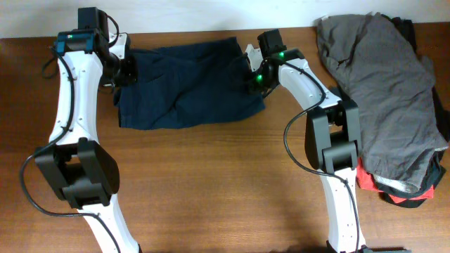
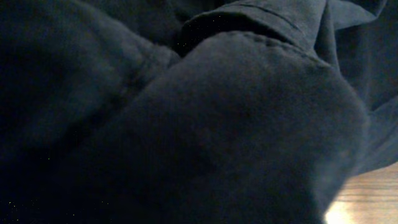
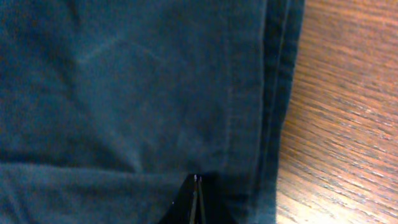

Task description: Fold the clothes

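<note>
The dark navy shorts [image 1: 186,88] lie partly on the wooden table [image 1: 211,183], rumpled, between my two grippers, their left end held up by my left one. My left gripper [image 1: 125,70] is at the shorts' left edge. In the left wrist view the navy fabric [image 2: 249,124] fills the frame and hides the fingers. My right gripper [image 1: 254,74] is at the shorts' right edge. In the right wrist view its fingertips [image 3: 196,182] are pressed together with the shorts' fabric [image 3: 137,87] bunched round them, next to the stitched hem [image 3: 277,93].
A large grey garment [image 1: 387,91] lies piled at the right of the table, over a red-and-black item [image 1: 401,193] at its lower end. Bare wood lies in front of the shorts. The arms' bases stand near the front edge.
</note>
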